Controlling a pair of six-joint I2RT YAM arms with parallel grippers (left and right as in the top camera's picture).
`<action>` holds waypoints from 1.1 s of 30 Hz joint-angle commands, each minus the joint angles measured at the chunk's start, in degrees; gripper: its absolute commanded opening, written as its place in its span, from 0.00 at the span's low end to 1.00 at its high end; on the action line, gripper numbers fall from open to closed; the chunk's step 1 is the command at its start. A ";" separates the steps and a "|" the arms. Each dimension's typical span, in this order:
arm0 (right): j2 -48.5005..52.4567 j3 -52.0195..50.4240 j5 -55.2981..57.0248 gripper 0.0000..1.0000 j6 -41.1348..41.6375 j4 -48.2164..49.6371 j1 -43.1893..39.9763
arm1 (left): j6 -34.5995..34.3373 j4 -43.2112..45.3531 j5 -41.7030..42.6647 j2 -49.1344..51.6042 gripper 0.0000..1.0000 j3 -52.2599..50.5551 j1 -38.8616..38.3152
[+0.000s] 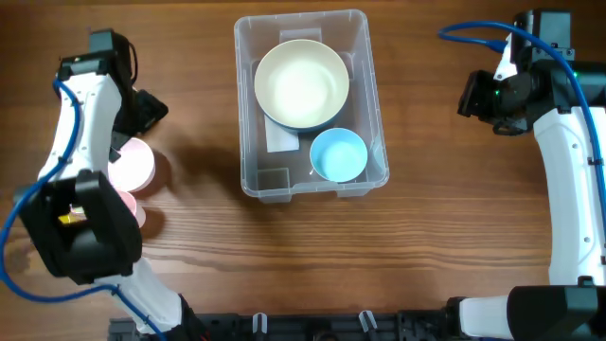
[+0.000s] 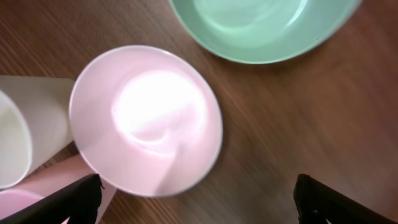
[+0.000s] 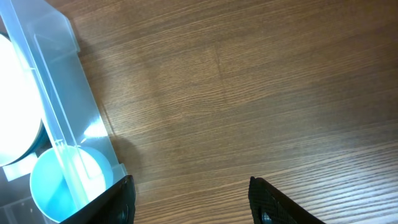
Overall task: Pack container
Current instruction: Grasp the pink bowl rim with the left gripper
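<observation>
The clear plastic container stands at the middle back of the table. Inside it lie a large cream bowl and a small light blue bowl. At the far left, my left gripper hangs wide open above a pink bowl, holding nothing; the bowl's near rim lies close to the left finger. My right gripper is open over bare wood just right of the container wall, with the blue bowl showing through that wall.
A green bowl lies beyond the pink one. A cream cup and a pink cup lie to its left. From overhead, the pink bowl sits half under the left arm.
</observation>
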 commanded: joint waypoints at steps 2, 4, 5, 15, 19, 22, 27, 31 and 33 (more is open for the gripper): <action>-0.35 -0.48 0.37 0.59 0.11 0.35 0.02 | 3.67 2.45 2.82 5.33 0.97 -2.10 0.50; -0.35 -0.48 0.37 0.59 -0.07 0.33 0.02 | 3.98 3.34 2.95 6.75 0.96 -2.78 0.52; -0.35 -0.48 0.37 0.59 -0.26 0.33 0.02 | 4.00 3.89 2.95 7.34 0.96 -3.19 0.52; -0.35 -0.48 0.37 0.59 -0.39 0.20 0.02 | 8.41 8.72 5.53 7.63 0.39 -6.21 0.50; -0.35 -0.48 0.39 0.59 -0.46 -0.02 0.02 | 8.41 9.60 5.66 7.63 0.20 -7.26 0.50; -0.35 -0.48 0.37 0.59 -0.63 0.00 0.02 | 8.41 9.88 5.77 7.63 0.11 -7.63 0.50; -0.35 -0.48 0.37 0.59 -0.61 -0.02 0.02 | 8.44 10.05 5.97 7.63 0.04 -7.61 0.02; -0.35 -0.48 0.39 0.58 -0.68 -0.07 0.02 | 8.44 9.99 5.99 6.47 0.04 -7.50 -2.38; -0.35 -0.48 0.39 0.58 -0.68 0.11 0.02 | 8.48 9.88 6.45 5.05 0.04 -7.02 -4.20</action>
